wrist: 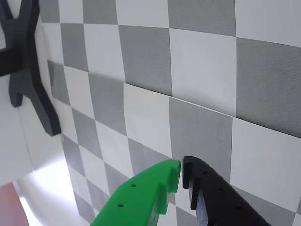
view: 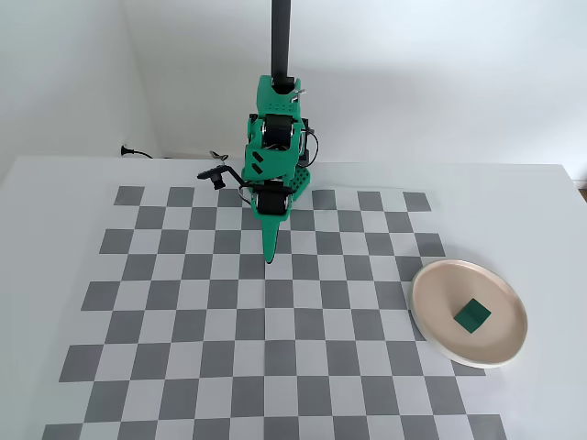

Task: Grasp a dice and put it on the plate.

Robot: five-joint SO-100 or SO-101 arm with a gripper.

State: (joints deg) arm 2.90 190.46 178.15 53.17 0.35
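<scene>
In the fixed view the dark green dice (view: 473, 317) lies inside the round beige-pink plate (view: 431, 325) at the right side of the checkerboard. The green arm stands at the back middle, folded, with its gripper (view: 270, 257) pointing down over the board, far left of the plate. In the wrist view the gripper (wrist: 181, 165) shows one green and one black finger with tips nearly touching and nothing between them. The dice and plate are out of the wrist view.
A grey and white checkerboard mat (view: 183, 302) covers the white table. A black stand foot (wrist: 28, 70) shows at the left of the wrist view. A black post (view: 280, 37) rises behind the arm. A small black camera bracket (view: 216, 175) sticks out left of the arm.
</scene>
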